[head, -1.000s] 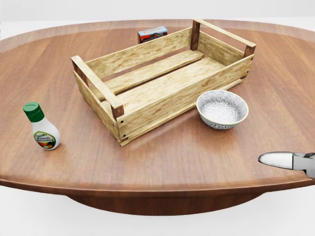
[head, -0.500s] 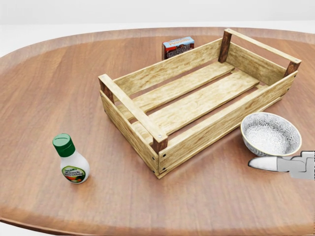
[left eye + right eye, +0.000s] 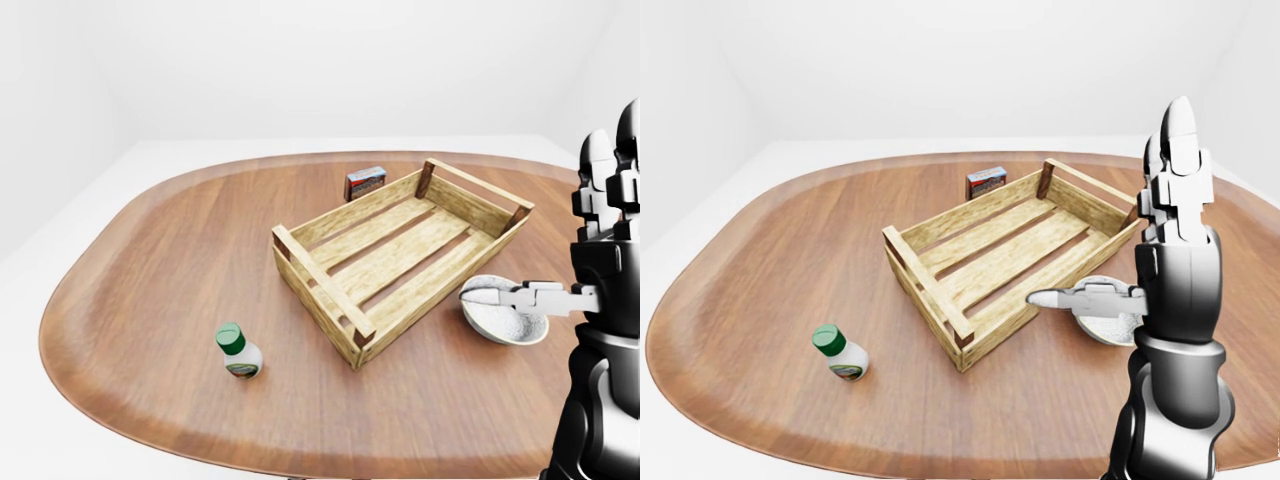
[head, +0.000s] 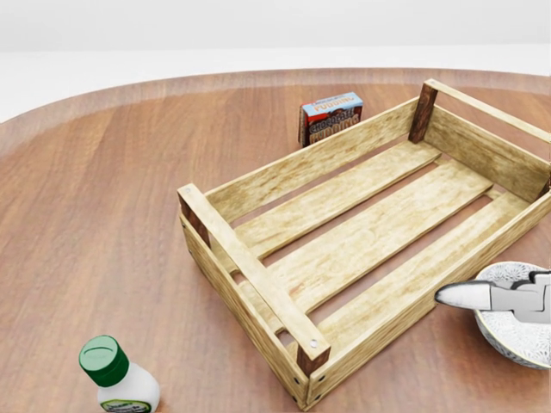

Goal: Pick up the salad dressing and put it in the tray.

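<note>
The small white salad dressing bottle with green cap (image 3: 237, 352) stands on the oval brown wooden table (image 3: 150, 260), left of the slatted wooden tray (image 3: 400, 255) and apart from it. The right hand (image 3: 1175, 215) is raised with fingers held together, holding nothing, and partly hides the patterned grey bowl (image 3: 505, 318). The head view cuts off the bottle's lower part. The left hand is not visible.

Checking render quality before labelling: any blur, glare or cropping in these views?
All sharp, evenly lit, no glare. Head view: salad dressing cropped at the bottom edge, tray cut at right. Right-eye view: right hand hides part of the table.
</note>
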Controlling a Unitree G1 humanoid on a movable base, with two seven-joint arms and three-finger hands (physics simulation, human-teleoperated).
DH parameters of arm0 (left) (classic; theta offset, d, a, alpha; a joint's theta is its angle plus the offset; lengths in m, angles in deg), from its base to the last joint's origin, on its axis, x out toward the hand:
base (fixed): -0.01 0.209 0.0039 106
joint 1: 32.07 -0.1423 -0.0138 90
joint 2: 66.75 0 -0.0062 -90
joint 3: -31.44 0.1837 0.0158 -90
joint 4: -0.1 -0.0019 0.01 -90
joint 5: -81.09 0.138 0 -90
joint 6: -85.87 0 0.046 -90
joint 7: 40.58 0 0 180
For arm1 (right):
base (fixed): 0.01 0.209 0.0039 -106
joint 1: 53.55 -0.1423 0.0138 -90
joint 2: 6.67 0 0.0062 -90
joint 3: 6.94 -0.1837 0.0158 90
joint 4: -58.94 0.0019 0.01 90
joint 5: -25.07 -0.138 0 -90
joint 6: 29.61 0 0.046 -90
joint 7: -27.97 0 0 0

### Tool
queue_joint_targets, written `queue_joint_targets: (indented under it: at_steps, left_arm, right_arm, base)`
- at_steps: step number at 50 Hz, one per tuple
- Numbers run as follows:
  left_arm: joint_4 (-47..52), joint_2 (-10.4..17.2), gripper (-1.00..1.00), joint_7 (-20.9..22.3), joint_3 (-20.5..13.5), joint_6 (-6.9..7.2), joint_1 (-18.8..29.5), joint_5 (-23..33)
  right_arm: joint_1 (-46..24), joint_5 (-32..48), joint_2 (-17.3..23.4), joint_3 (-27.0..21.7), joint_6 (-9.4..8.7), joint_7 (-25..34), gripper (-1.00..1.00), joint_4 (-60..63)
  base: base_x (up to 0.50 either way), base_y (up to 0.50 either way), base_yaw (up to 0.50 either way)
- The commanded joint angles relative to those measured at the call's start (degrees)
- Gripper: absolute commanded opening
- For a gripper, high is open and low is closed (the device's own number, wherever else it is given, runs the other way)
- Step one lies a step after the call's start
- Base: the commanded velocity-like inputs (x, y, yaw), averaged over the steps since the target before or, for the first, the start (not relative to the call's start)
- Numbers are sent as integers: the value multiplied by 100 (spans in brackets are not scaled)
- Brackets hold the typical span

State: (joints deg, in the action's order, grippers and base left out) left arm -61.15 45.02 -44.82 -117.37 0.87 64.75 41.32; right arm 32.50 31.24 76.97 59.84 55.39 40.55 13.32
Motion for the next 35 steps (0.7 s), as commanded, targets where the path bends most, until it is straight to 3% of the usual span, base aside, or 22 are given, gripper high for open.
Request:
queue_joint_targets:
  at_steps: [1,32,35]
  left_arm:
    - [26,-1,100,-8,1,0,8,-7]
    - [-39,-14,100,27,22,0,1,40]
    - [-51,-20,100,35,31,0,1,52]
  right_arm:
    - [41,-255,10,3,0,42,100,58]
    - [81,-86,-53,20,0,-56,100,-115]
    - [123,-366,-124,-106,0,-208,100,-86]
  base:
    - [50,0,0]
    - [50,-3,0]
    - [27,-3,0]
